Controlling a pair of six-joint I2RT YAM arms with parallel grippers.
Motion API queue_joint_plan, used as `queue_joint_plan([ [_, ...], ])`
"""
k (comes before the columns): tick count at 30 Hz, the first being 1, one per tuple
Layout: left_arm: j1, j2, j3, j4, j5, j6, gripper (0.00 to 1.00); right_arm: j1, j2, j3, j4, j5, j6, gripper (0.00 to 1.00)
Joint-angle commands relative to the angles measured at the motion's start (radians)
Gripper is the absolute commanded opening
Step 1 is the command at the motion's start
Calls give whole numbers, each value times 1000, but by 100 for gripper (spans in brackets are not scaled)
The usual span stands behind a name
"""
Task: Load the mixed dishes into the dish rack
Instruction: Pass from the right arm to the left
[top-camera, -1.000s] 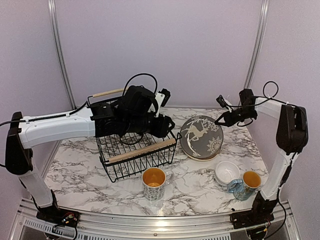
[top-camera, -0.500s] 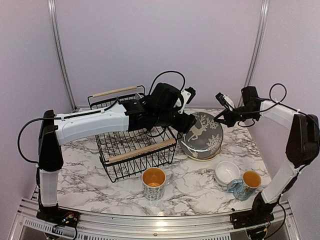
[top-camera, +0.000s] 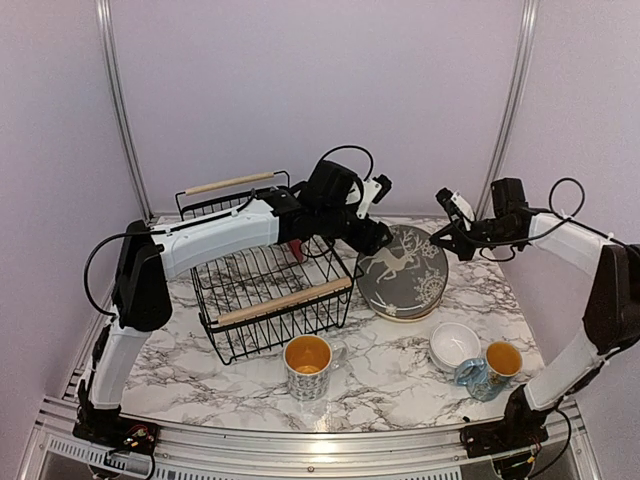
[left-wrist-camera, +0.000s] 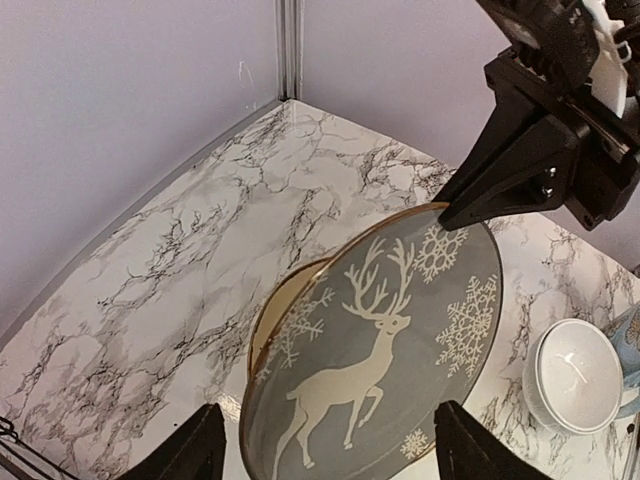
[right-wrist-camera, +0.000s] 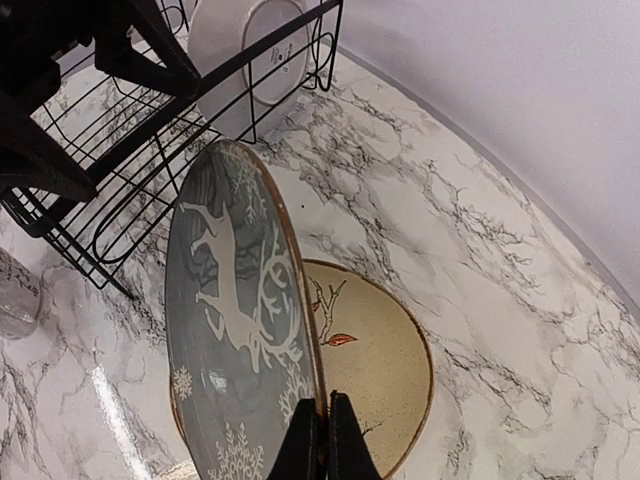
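Observation:
The dark grey reindeer plate stands tilted on its near edge, leaning over the small tan plate. My right gripper is shut on its far rim. In the left wrist view my left gripper is open, with a finger on either side of the plate's low edge, not touching it. The dish rack holds a white plate. A bit of red shows under my left arm.
One orange-lined mug stands in front of the rack. Another mug sits at the front right beside a white bowl. The back wall runs close behind both grippers.
My left arm swung right from above the rack to the reindeer plate while its jaws widened. My right gripper kept its hold on the rim and shifted slightly up.

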Motion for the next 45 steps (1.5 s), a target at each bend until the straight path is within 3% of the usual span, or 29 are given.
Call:
queue_joint_plan([
  [1,41,39,33,6,179,16,71,6,-89,-63,57,-46,-67,0],
  [11,48,137,64,116,228,36,60,6,-131,-107,72,-102,-79,0],
  [17,52,151,58,154,292,46,37,8,-133,-101,59,-106,-91,0],
  [20,55,148,42,186,316,53,11,7,-129,-94,51,-107,-96,0],
  [22,59,139,15,228,327,57,0,7,-124,-84,37,-109,-98,0],
  [27,64,107,-32,336,400,51,0,7,-87,32,-135,-108,-145,1],
  [34,48,21,-60,430,449,33,0,3,-88,234,-400,-112,-172,33],
  [40,19,-111,-164,439,402,92,0,-25,-110,397,-480,-168,-80,58],
  [45,2,-254,-303,479,361,139,0,-39,-109,467,-597,-196,-162,70],
])
